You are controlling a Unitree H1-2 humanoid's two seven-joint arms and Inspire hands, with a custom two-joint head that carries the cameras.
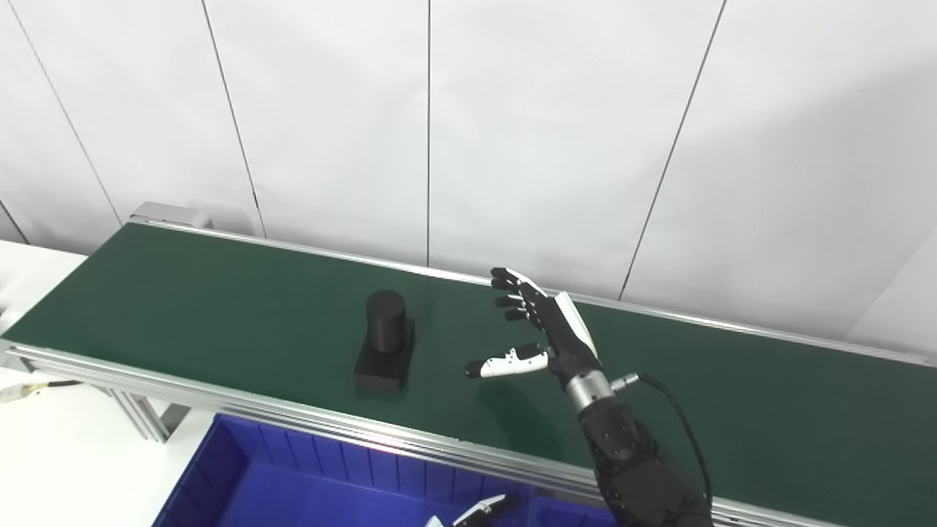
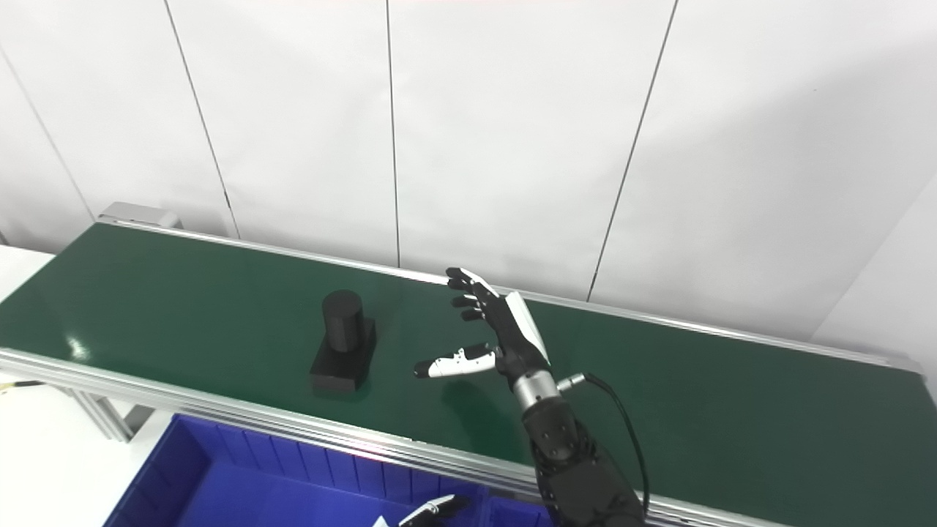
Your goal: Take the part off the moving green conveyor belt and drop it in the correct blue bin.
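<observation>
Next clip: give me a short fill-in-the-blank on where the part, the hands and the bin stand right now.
1. The black part stands on the ______ conveyor belt.
2. The right hand hovers with its fingers ______, holding nothing.
3. The blue bin sits ______ the belt's near rail.
4. Only the fingertips of the ______ hand show at the bottom edge.

Missing: green; apart; below; left

You've got two head cams side by side, both looking down and forward across the green belt (image 1: 219, 293) toward the white wall (image 2: 512, 132) behind it. Pretty wide view. Both catch the same stretch of belt, with the blue bin (image 1: 241, 476) just below its near rail.
</observation>
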